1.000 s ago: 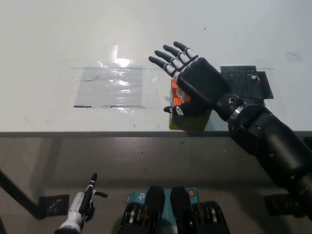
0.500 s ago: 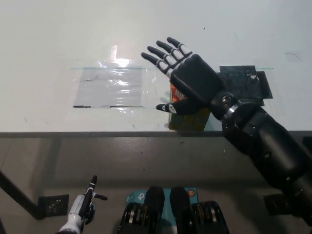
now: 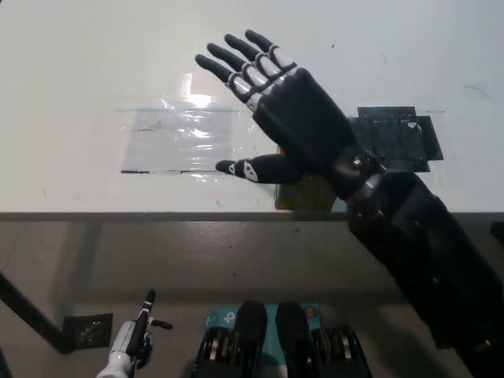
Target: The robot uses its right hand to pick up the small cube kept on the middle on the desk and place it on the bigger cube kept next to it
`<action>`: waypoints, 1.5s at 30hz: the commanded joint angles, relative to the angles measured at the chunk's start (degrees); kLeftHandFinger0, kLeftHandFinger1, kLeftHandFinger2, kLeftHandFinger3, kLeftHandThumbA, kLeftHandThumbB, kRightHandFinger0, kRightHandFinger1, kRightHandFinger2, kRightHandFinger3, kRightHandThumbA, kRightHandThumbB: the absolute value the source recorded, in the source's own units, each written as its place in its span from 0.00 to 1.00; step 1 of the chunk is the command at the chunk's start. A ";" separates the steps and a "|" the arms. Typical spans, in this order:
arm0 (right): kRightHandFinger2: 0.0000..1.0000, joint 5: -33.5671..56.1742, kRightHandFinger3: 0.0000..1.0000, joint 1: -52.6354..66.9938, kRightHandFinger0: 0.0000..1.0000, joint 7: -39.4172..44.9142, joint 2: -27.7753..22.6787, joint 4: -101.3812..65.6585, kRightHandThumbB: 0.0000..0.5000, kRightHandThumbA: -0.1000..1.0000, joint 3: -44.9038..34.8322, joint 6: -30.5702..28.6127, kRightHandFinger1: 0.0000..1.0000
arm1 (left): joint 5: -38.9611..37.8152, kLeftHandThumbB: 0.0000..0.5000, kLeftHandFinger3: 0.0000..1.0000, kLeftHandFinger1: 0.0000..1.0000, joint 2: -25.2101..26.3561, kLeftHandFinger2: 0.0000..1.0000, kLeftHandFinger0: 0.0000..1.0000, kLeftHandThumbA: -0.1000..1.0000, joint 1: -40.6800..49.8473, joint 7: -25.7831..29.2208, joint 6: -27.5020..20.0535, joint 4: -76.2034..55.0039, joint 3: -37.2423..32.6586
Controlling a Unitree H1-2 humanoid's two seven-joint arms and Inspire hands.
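Near the desk's front edge, the black right hand hovers with fingers spread, empty, hiding a yellowish cube it could knock off.

Right hand flat and palm-down, fingers splayed wide and pointing up-left, thumb stuck out to the left, holding nothing; black forearm runs in from bottom right; left hand hangs low at lower left, grip unclear.
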 commanded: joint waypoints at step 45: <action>1.00 23.85 1.00 38.48 1.00 -18.78 6.42 27.42 0.39 0.68 -31.53 -4.57 1.00 | -0.31 1.00 0.00 0.00 -0.29 0.00 0.00 1.00 -2.22 0.59 -1.54 -0.25 0.44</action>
